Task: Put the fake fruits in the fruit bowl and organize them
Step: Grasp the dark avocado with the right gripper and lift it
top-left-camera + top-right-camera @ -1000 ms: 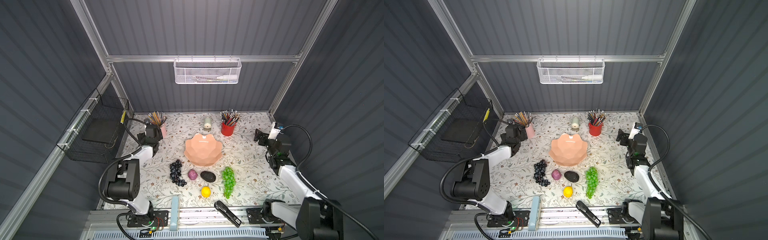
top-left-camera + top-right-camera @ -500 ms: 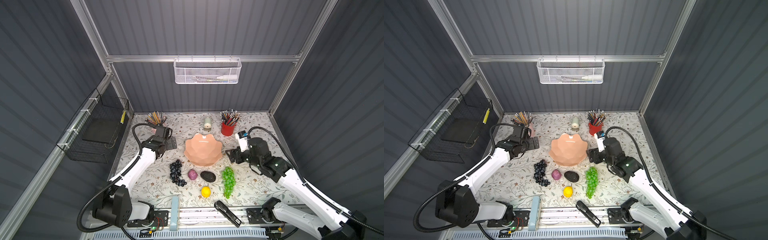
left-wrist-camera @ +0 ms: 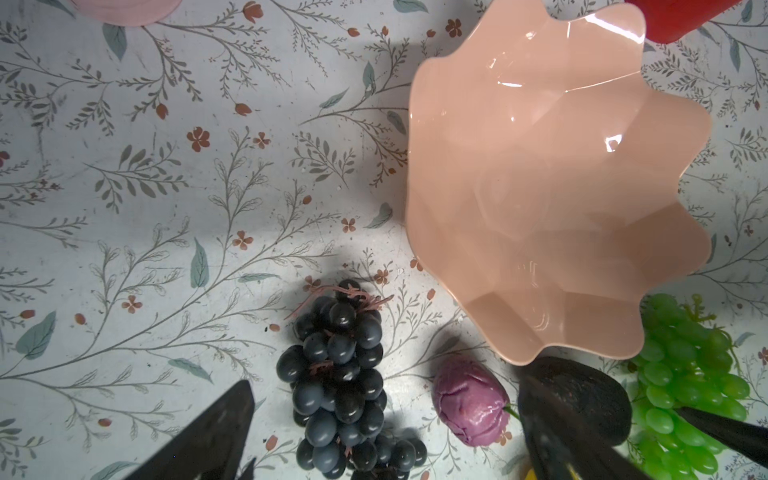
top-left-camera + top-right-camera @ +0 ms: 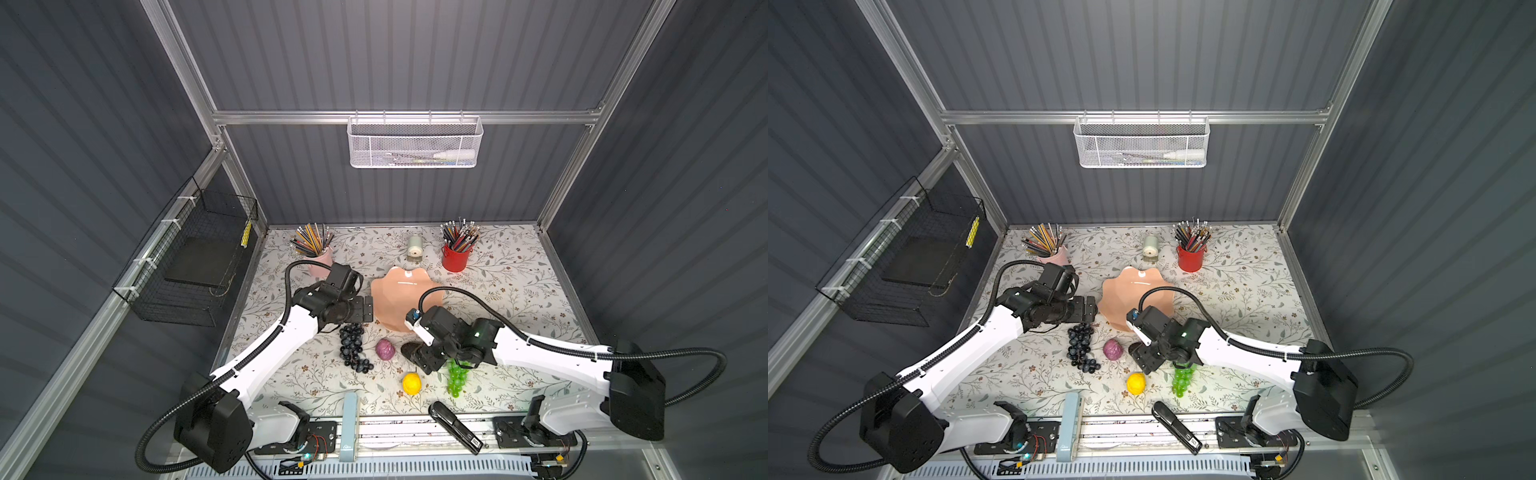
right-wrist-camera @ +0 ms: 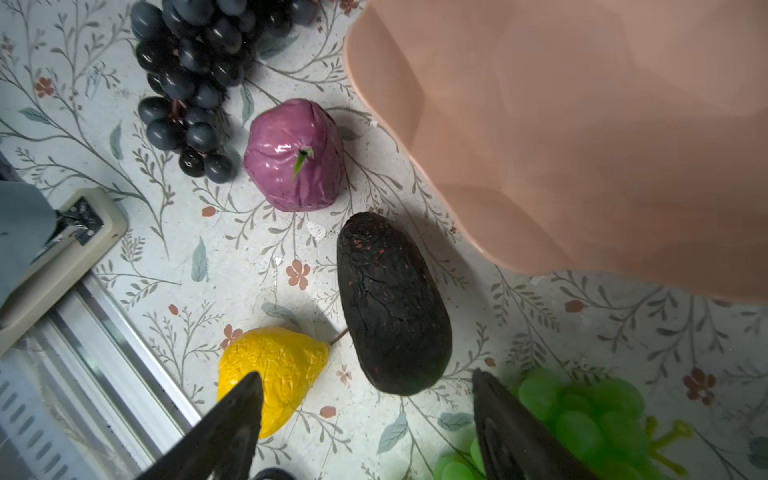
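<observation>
Black, bumpy plastic avocado (image 5: 390, 303) lies at six o'clock from the peach-pink scalloped fruit bowl (image 5: 415, 124); it is probably light and rigid. Your right gripper (image 5: 365, 374) hovers over it, wide open and empty, so pinch across its narrow width. Your left gripper (image 3: 384, 380) gapes empty too.

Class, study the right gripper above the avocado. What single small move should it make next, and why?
Probably lower the right gripper straight down and close on the avocado. In the right wrist view its jaws stand open on either side of the fruit's near end and hold nothing. The fruit bowl is empty, so a first pick seems due.
</observation>
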